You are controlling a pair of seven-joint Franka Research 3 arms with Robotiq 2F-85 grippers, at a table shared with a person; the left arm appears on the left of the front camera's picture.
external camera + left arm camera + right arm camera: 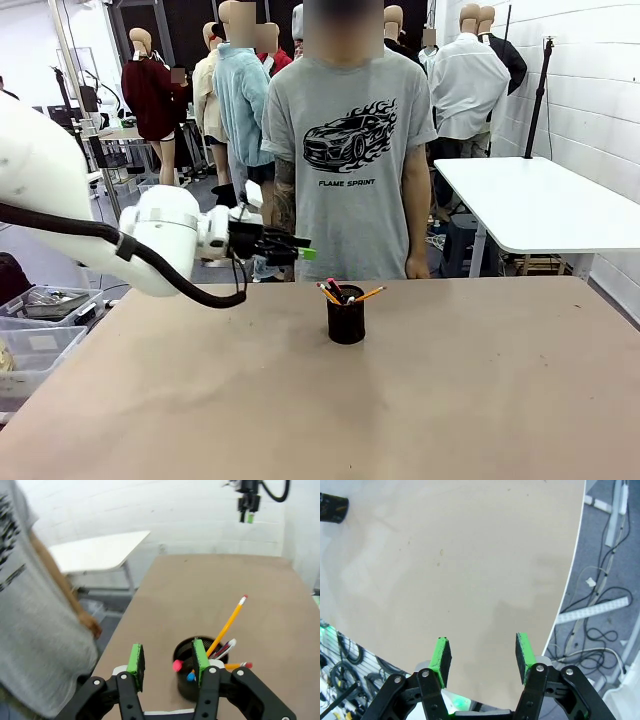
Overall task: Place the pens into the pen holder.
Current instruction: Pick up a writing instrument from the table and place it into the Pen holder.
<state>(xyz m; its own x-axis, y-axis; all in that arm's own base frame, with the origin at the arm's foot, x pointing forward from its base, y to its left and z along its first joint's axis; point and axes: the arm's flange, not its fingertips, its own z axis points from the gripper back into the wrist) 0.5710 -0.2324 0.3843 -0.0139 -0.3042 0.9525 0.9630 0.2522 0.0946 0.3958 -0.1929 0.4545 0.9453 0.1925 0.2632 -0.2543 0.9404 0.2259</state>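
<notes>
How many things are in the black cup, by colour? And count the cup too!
Yellow-orange pencils: 2
White pen: 1
Pink-tipped stick: 1
Blue-tipped stick: 1
Black cup: 1
Total: 6

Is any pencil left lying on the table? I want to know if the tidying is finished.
No: in the front view the pencils stand in the black cup, and the table around it is bare.
</notes>
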